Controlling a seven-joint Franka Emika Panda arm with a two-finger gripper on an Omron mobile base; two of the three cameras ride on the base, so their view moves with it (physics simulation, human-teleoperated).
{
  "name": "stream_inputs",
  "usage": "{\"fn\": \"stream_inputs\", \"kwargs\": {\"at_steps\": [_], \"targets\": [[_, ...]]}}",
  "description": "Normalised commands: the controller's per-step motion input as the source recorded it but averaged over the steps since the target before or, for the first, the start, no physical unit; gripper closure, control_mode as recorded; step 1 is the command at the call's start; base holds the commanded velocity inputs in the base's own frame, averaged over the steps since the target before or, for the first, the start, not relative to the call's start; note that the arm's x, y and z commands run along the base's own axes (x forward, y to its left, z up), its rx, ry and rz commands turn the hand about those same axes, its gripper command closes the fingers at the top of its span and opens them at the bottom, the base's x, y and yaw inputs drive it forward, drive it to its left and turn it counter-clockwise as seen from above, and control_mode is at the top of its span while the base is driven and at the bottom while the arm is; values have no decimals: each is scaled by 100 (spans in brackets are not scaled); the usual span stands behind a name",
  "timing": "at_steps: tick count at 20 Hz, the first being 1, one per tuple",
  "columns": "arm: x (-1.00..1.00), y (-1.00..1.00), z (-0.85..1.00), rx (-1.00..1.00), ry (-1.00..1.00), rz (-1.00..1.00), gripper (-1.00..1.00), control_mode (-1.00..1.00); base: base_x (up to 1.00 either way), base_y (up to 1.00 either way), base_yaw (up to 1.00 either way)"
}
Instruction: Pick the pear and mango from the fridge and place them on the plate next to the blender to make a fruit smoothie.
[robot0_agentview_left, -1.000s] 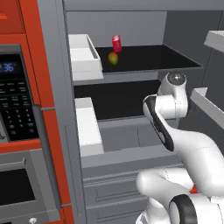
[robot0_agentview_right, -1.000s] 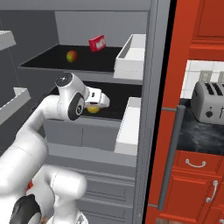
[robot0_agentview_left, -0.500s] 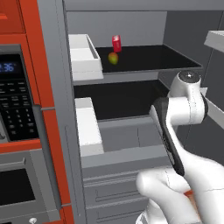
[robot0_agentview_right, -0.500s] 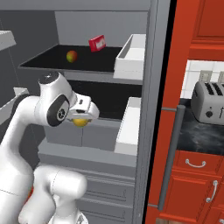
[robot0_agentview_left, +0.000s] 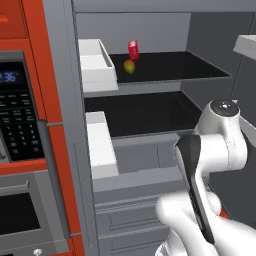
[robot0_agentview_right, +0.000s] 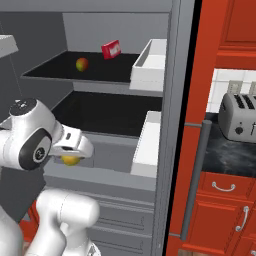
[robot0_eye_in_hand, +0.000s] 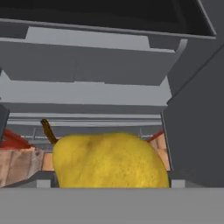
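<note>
A: What sits on the top shelf (robot0_agentview_left: 170, 67) of the fridge (robot0_agentview_right: 172, 100)?

B: The mango (robot0_agentview_left: 129, 66) and a red box (robot0_agentview_left: 133, 50), close together toward the back. The box stands just behind the mango (from the right base view it looks tilted, so I can't tell if it is fully upright).

A: And the shelf below?

B: The lower shelf (robot0_agentview_left: 145, 115) is black as well, and nothing I can make out lies on it.

A: Anything to the side?

B: A counter (robot0_agentview_right: 230, 150), dark and speckled, past the fridge's right wall, with a grey toaster (robot0_agentview_right: 240, 117) on it.
</note>
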Motion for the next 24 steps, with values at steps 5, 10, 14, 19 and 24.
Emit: {"fn": "stream_inputs", "kwargs": {"at_steps": [5, 10, 14, 19, 24], "targets": [[-37, 11, -2, 0, 1, 0, 100, 100, -60, 5, 0], [0, 0, 0, 0, 0, 0, 100, 100, -100, 0, 2], [0, 0, 0, 0, 0, 0, 100, 100, -100, 0, 12], [0, 0, 0, 0, 0, 0, 100, 100, -96, 47, 31], [0, 0, 0, 0, 0, 0, 100, 100, -52, 68, 58]]}}
